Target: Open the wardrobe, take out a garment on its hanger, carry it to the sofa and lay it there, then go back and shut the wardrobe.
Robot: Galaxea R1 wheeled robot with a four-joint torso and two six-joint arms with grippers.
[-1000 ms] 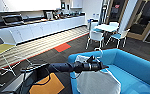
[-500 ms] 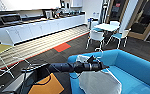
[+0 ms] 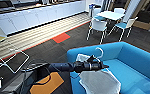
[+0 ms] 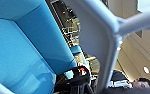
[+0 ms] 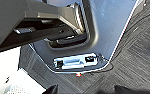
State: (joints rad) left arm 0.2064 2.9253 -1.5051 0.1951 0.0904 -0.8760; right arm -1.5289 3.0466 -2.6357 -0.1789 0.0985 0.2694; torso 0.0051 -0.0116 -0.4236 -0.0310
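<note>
Reaching out over the blue sofa (image 3: 131, 60), the left arm ends in the left gripper (image 3: 99, 65), closed on the white hanger (image 3: 100, 51), whose hook stands up just above it. The white T-shirt (image 3: 99, 81) hangs below, draping onto the seat cushion. White-and-teal chairs (image 3: 98, 25) stand farther back around a table (image 3: 111, 15). The right gripper is open.

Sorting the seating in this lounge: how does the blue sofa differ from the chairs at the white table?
The sofa is bright blue all over, upholstered and low to the floor; the chairs are white with teal seats on thin legs. The left gripper holds a white T-shirt on its hanger over the sofa; the chairs ring the white table. Both stand on the dark carpet.
</note>
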